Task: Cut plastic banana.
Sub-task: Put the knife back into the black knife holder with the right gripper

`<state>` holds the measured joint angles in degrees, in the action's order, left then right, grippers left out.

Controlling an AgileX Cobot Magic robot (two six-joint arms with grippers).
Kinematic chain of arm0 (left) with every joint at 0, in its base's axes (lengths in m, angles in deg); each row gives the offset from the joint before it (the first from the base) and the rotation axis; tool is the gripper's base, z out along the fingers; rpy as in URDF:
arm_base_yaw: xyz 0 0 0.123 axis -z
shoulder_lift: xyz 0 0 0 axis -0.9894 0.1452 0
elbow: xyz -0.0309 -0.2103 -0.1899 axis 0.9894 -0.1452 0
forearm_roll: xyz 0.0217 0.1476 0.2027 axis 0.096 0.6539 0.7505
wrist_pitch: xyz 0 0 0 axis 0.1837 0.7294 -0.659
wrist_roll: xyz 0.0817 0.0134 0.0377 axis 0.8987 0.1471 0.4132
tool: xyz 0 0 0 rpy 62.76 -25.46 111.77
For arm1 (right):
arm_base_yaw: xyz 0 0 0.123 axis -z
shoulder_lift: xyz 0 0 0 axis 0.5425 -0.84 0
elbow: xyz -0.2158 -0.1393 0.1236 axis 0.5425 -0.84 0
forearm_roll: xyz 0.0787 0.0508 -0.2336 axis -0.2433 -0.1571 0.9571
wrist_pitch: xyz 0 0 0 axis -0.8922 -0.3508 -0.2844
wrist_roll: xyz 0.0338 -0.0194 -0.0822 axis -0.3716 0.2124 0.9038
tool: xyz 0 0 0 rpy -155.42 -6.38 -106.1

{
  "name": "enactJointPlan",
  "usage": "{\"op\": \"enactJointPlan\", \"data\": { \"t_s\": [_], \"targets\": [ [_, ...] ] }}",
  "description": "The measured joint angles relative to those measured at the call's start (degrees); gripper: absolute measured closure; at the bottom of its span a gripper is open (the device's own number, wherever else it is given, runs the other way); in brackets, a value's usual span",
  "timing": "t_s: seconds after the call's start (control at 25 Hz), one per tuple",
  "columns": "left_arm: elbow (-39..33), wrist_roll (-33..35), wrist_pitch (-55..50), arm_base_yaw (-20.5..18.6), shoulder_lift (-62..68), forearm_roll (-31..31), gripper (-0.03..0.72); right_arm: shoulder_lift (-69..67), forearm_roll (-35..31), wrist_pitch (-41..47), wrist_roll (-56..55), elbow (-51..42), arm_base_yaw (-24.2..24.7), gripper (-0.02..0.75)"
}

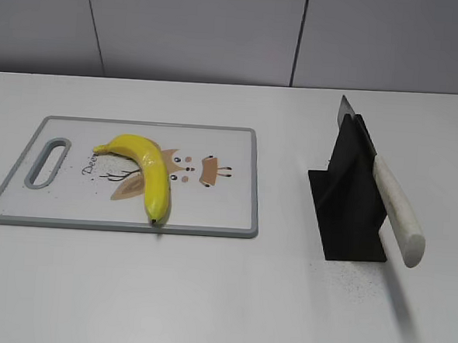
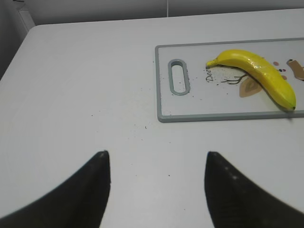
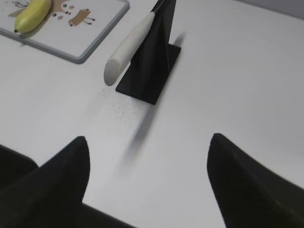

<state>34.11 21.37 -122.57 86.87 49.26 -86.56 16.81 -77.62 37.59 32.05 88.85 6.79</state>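
Observation:
The plastic banana is whole, glossy yellow, and lies on the white cutting board at the left of the table. It also shows in the left wrist view and at the top left of the right wrist view. A knife with a white handle rests slanted in a black stand; the right wrist view shows the knife too. My left gripper is open over bare table, left of the board. My right gripper is open, short of the stand. Neither arm shows in the exterior view.
The board has a grey rim, a handle slot and a cartoon print. The stand stands on the white table. A grey panelled wall runs behind the table's far edge.

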Motion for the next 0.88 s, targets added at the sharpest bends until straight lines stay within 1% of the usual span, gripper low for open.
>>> {"op": "enactJointPlan", "data": {
  "t_s": [0.12,0.36,0.88],
  "targets": [
    [0.0,0.0,0.0,-0.1,0.0,0.0,0.098,1.4,1.3,0.0,0.0,0.0,0.0,0.156],
    [0.0,-0.1,0.0,-0.1,0.0,0.0,0.098,1.5,1.3,-0.1,0.0,0.0,0.7,0.156],
    [0.0,0.0,0.0,-0.1,0.0,0.1,0.098,1.5,1.3,-0.1,0.0,0.0,16.3,0.157]
  ]
}}
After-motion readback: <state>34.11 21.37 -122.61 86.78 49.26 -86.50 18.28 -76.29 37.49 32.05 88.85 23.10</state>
